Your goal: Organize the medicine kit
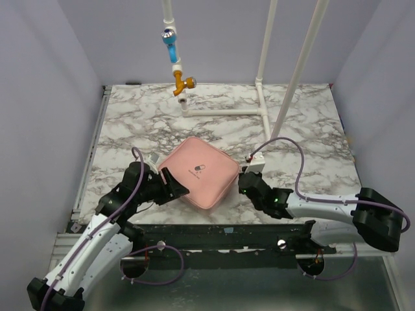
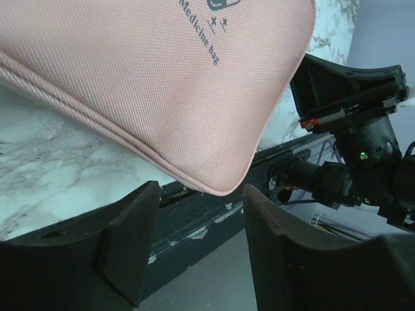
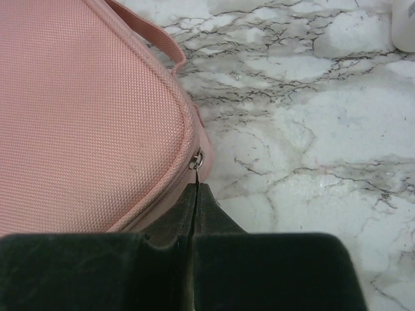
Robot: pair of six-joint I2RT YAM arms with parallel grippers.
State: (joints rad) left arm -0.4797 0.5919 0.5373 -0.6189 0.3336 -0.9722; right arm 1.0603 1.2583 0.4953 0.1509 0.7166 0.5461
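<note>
The pink medicine kit (image 1: 198, 172) lies closed on the marble table, its pill logo and "Medicine bag" lettering up. It fills part of the left wrist view (image 2: 149, 84) and part of the right wrist view (image 3: 84, 116). My right gripper (image 3: 196, 188) is shut on the kit's metal zipper pull (image 3: 196, 160) at the kit's right corner; it also shows in the top view (image 1: 245, 181). My left gripper (image 2: 198, 233) is open at the kit's near-left side (image 1: 174, 184), its fingers apart with the kit's near corner just beyond them.
A white pipe frame (image 1: 224, 111) with a blue and orange fitting (image 1: 174, 58) stands at the back of the table (image 1: 305, 155). The black front rail (image 1: 220, 233) runs along the near table edge. A white object (image 3: 405, 26) shows at the right wrist view's top right.
</note>
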